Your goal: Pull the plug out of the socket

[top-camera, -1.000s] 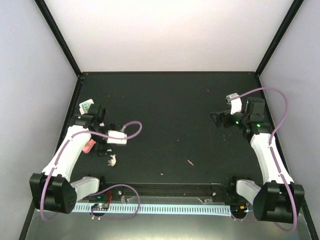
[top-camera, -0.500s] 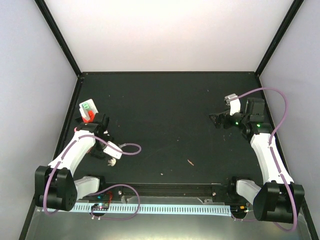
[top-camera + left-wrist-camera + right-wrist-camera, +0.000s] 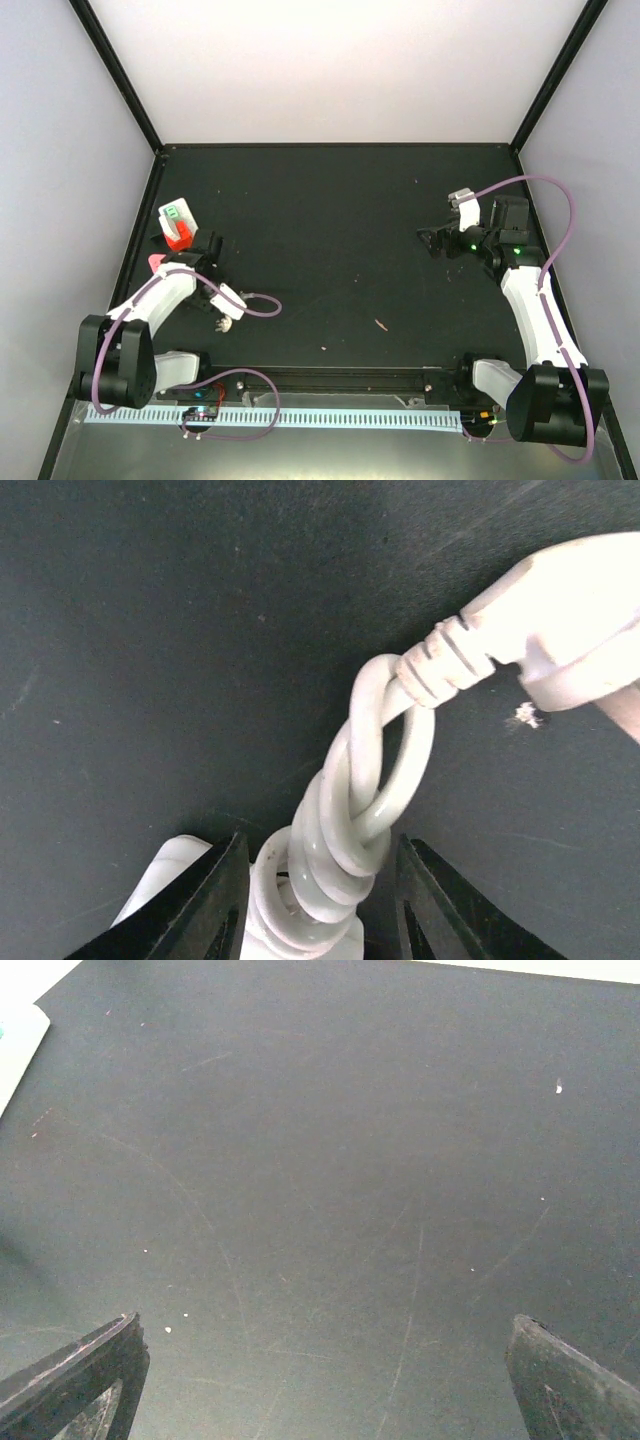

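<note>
The left hand (image 3: 320,852) has its two black fingers (image 3: 215,900) standing on either side of a knotted white cord (image 3: 375,770), close against the coils; whether they pinch it I cannot tell. In the wrist view the twisted cord climbs from the knot toward one o'clock and passes through a ribbed collar into a white moulded end (image 3: 570,590) above the dark counter (image 3: 340,230). From above, the socket (image 3: 176,213) sits near the counter's left edge, at about eleven o'clock from that hand. Its white end with a green face shows, with red patches just below and the rest hidden by the arm. Over at three o'clock the right hand (image 3: 327,1340) hangs with its fingers wide apart, dark counter showing between them.
</note>
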Robot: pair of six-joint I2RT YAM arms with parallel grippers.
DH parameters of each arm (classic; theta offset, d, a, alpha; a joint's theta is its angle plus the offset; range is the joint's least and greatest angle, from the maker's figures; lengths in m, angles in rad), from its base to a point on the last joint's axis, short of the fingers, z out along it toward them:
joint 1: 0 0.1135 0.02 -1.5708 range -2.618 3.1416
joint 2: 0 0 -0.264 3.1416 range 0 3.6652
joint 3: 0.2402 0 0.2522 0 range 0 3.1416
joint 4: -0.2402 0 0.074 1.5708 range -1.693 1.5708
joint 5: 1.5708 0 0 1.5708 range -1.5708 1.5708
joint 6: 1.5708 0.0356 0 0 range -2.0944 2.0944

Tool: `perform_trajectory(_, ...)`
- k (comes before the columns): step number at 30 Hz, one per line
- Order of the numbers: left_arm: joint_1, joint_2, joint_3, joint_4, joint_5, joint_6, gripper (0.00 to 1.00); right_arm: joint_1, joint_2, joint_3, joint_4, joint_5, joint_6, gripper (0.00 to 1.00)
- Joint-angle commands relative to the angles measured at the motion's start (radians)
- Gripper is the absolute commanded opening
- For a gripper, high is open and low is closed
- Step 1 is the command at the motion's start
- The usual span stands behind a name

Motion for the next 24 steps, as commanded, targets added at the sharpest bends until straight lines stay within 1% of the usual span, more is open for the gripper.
perform_trajectory(1,-0.007,0.039,0.000,0.057,-0.025,0.044,0.41,0.007,0.000,0.029,-0.005,-0.014,-0.012,1.00)
perform_trajectory(9,-0.008,0.053,-0.049,0.181,-0.036,0.089,0.26,0.007,-0.002,0.031,-0.005,-0.005,-0.012,1.00)
perform_trajectory(14,-0.010,0.094,-0.033,0.209,-0.011,0.079,0.17,0.006,-0.006,0.032,-0.005,0.003,-0.011,1.00)
perform_trajectory(19,-0.038,0.120,0.029,0.179,0.053,0.020,0.14,0.007,-0.003,0.035,-0.005,0.011,-0.009,1.00)
perform_trajectory(24,-0.107,0.171,0.106,0.165,0.094,-0.062,0.13,0.005,-0.002,0.036,-0.007,0.024,-0.007,1.00)
